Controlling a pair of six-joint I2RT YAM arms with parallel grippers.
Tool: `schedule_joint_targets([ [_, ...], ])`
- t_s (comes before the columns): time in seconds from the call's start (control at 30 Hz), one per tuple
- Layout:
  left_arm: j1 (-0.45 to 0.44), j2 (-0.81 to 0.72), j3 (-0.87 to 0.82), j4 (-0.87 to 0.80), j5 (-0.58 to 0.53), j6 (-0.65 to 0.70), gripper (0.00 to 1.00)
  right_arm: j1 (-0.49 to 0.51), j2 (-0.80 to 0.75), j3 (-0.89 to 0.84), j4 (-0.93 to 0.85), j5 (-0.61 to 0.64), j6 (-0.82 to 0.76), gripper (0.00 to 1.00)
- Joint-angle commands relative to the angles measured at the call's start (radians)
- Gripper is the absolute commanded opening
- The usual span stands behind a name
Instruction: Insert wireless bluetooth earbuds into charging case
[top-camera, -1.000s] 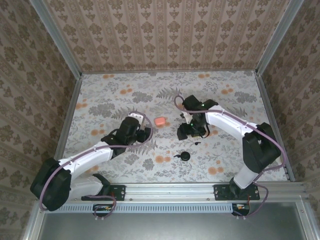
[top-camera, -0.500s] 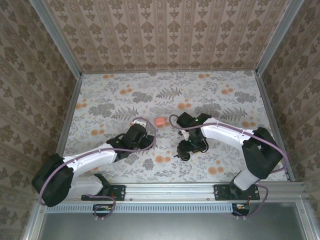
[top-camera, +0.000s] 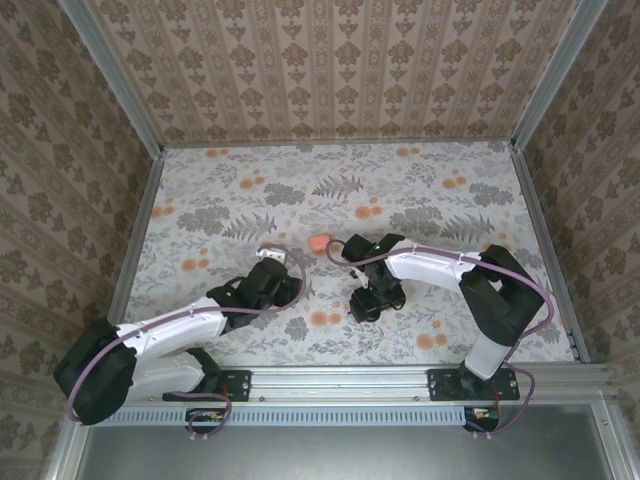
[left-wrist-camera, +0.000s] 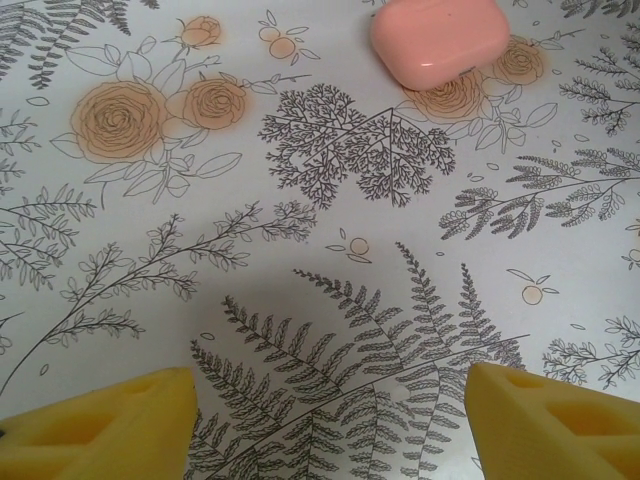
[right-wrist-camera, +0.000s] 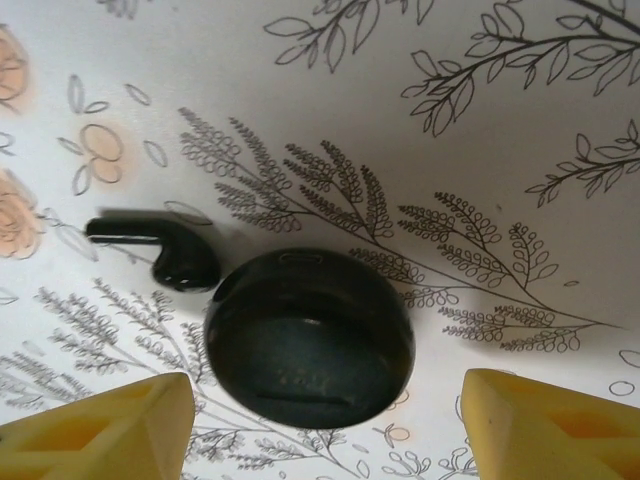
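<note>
A round black charging case (right-wrist-camera: 310, 335) lies on the flowered table, its lid down. Just to its left lies a black earbud (right-wrist-camera: 160, 250), stem pointing left. My right gripper (right-wrist-camera: 325, 425) is open low over the table, its yellow fingertips (right-wrist-camera: 95, 425) either side of the case's near edge without touching it. A salmon-pink case (left-wrist-camera: 440, 40) lies shut, well ahead of my left gripper (left-wrist-camera: 330, 420), which is open with only bare cloth between its pads. In the top view the pink case (top-camera: 320, 243) sits between the left gripper (top-camera: 290, 285) and the right gripper (top-camera: 362, 308).
The floral tabletop (top-camera: 230, 200) is walled by patterned panels at the back and both sides. A metal rail (top-camera: 340, 380) carrying the arm bases runs along the near edge. The two wrists are close together near the table's middle.
The right gripper has moved toward the near edge and come down over the black case and earbud. The left gripper has drawn back from the pink case.
</note>
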Motion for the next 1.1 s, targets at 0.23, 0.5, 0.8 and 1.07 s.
schedule_joint_targets([
  [0.23,-0.006,-0.028,-0.046,-0.003,-0.026,-0.009,0.72,0.012,0.031,-0.046,0.096,0.057,0.024,0.67],
  [0.5,-0.006,-0.035,-0.054,0.000,-0.026,-0.001,0.72,0.015,0.005,-0.069,0.111,0.089,0.024,0.54],
  [0.8,-0.006,-0.087,-0.096,0.148,0.042,0.094,0.71,-0.019,-0.194,-0.093,0.217,0.079,0.062,0.49],
  [1.07,-0.018,-0.114,-0.213,0.562,0.178,0.370,0.68,-0.160,-0.435,-0.246,0.615,-0.157,0.233,0.49],
])
